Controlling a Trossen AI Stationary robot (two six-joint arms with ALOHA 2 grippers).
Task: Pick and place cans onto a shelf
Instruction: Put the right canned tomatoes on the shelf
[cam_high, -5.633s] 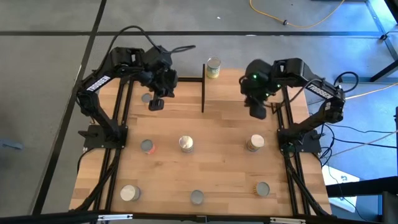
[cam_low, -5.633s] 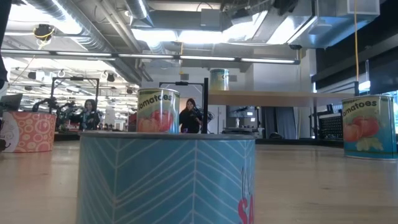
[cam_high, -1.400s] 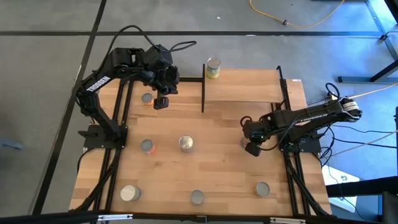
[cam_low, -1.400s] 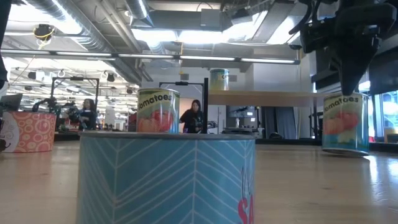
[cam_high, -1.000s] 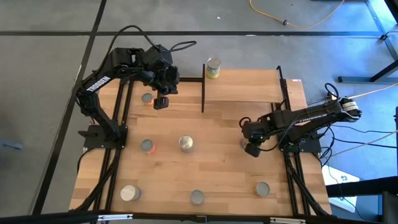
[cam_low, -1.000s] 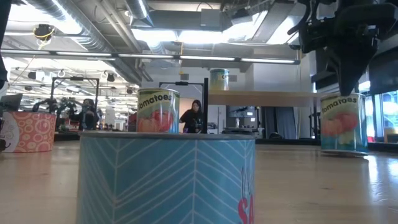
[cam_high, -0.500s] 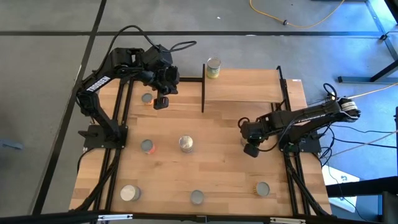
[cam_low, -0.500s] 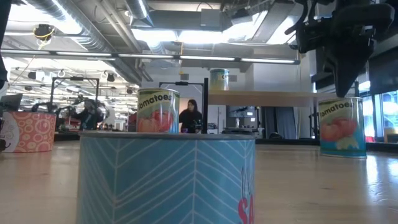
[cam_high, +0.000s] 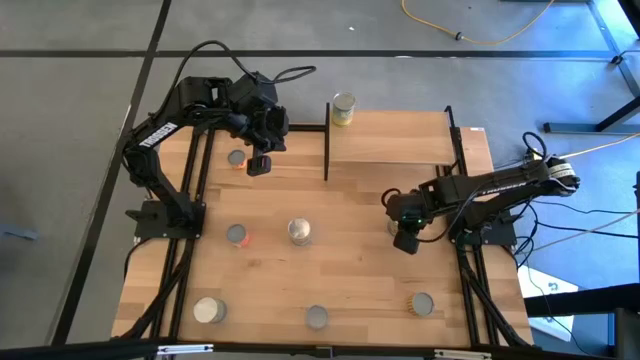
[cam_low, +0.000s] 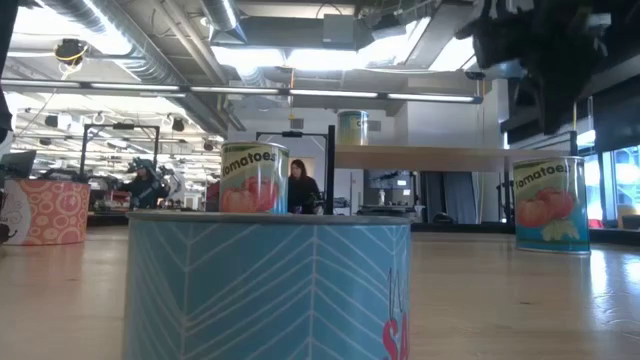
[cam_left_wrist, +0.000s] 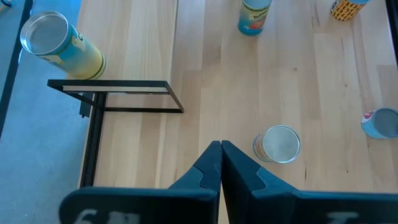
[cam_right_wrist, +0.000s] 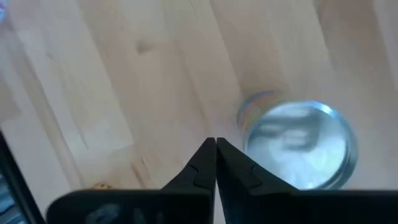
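Observation:
My right gripper (cam_right_wrist: 216, 144) is shut and points down just beside a silver-topped tomato can (cam_right_wrist: 298, 152), with wood showing between them. In the low view that can (cam_low: 548, 205) stands upright on the table with the gripper above it. In the high view the arm covers most of the can. My left gripper (cam_left_wrist: 220, 149) is shut and hovers at the far left (cam_high: 258, 165) above another can (cam_left_wrist: 278, 144). The shelf (cam_high: 390, 137) stands at the far middle on black posts, and a yellow-green can (cam_high: 343, 108) stands at its far left corner.
More cans stand on the tabletop: two mid-left (cam_high: 236, 235) (cam_high: 299, 232) and three along the near edge (cam_high: 208, 311) (cam_high: 317, 317) (cam_high: 422, 304). One teal can (cam_low: 270, 285) fills the low view's foreground. People move in the room beyond.
My right gripper has come down toward the tomato can's top. The can still stands upright on the table.

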